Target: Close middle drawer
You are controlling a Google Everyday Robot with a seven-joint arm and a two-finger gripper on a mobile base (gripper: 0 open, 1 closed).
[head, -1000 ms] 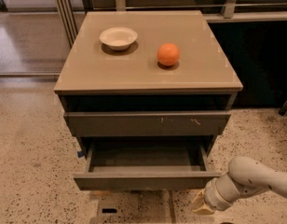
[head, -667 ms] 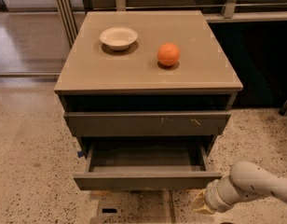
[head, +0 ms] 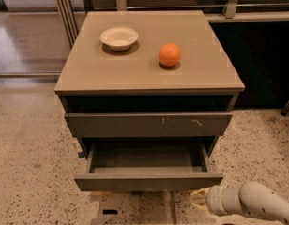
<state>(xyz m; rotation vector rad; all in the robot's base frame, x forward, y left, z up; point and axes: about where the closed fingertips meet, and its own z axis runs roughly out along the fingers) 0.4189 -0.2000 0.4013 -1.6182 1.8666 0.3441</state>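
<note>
Your end effector [head: 198, 199] sits low at the lower right, just below the right end of the middle drawer [head: 148, 181]. You cannot tell whether it is wide or narrow. The middle drawer stands pulled out of the cabinet, beneath the scratched drawer [head: 149, 124]. On the surface [head: 88, 74] above, you see a bowl [head: 119, 37] and an orange [head: 169, 54], apart from each other.
</note>
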